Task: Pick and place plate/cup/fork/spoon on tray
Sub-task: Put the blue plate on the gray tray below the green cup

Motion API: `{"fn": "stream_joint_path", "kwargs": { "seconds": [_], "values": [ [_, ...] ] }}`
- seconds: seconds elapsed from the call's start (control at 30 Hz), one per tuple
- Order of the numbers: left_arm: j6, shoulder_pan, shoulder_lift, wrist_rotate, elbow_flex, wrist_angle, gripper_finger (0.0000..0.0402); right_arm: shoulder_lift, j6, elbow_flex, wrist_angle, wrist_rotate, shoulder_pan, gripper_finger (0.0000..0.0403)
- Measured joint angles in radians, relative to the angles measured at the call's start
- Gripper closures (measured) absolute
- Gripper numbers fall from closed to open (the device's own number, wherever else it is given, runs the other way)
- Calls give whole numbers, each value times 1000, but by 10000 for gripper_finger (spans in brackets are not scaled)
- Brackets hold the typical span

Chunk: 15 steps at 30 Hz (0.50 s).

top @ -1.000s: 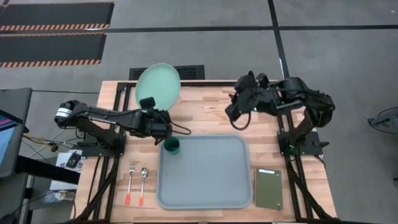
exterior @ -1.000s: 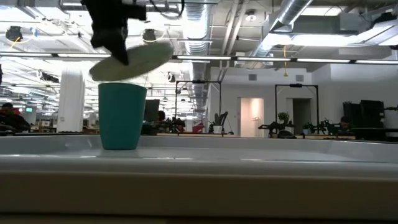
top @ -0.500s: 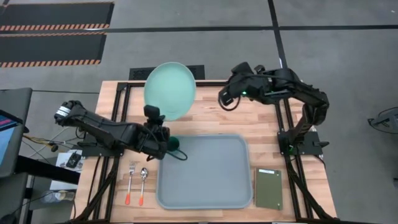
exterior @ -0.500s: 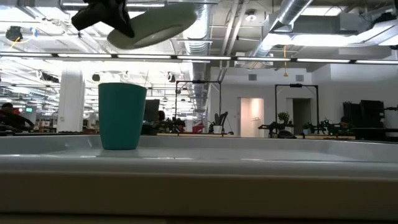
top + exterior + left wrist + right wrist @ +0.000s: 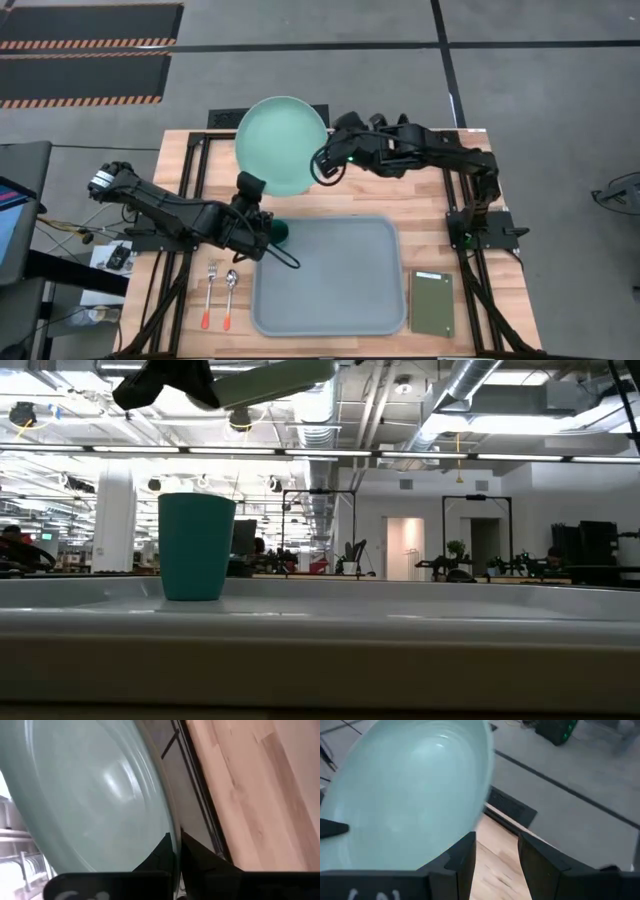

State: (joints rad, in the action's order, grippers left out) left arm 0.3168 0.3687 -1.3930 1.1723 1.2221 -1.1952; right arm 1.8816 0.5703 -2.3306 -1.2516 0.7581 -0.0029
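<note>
The mint-green plate [image 5: 283,145] is held high over the table's far left by my left gripper [image 5: 250,190], which is shut on it. It also shows in the low view [image 5: 280,375] and the left wrist view [image 5: 85,795]. My right gripper [image 5: 320,165] is open at the plate's right rim [image 5: 482,815]. The dark green cup [image 5: 279,233] stands upright in the far left corner of the pale blue-grey tray [image 5: 330,300]. The fork [image 5: 210,290] and spoon [image 5: 229,295] lie on the table left of the tray. My left gripper pinches the plate's near rim [image 5: 172,837] between its two fingers, one on each face. The fingers come from the table's near left side. The plate is lifted clear, face up and a little tilted, beyond the cup. My right gripper: I cannot tell whether a finger [image 5: 465,852] touches the plate's rim.
An olive-green pad [image 5: 432,302] lies on the table right of the tray. The tray's floor [image 5: 400,605] is bare beside the cup [image 5: 197,547]. Bare wood shows between the tray and the far edge.
My left gripper has risen with the plate and turned it. The plate stays lifted clear and has tipped nearer to level. My right gripper has gone toward the table's left edge, up to the plate's right rim.
</note>
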Motion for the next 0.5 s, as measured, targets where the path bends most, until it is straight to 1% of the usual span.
{"fn": "stream_joint_path", "kwargs": {
  "seconds": [0.17,0.27,0.43,0.5],
  "values": [
    [20,0,0,22,0,-3,401,-1,-27,-2,42,3,-7,232],
    [31,2,0,25,0,-3,401,-25,-22,-1,47,-9,-13,232],
    [56,2,0,26,0,-2,401,-107,-21,-3,93,-112,-31,232],
    [63,2,0,35,0,-2,401,-130,-21,-3,79,-163,-50,228]
  ]
}}
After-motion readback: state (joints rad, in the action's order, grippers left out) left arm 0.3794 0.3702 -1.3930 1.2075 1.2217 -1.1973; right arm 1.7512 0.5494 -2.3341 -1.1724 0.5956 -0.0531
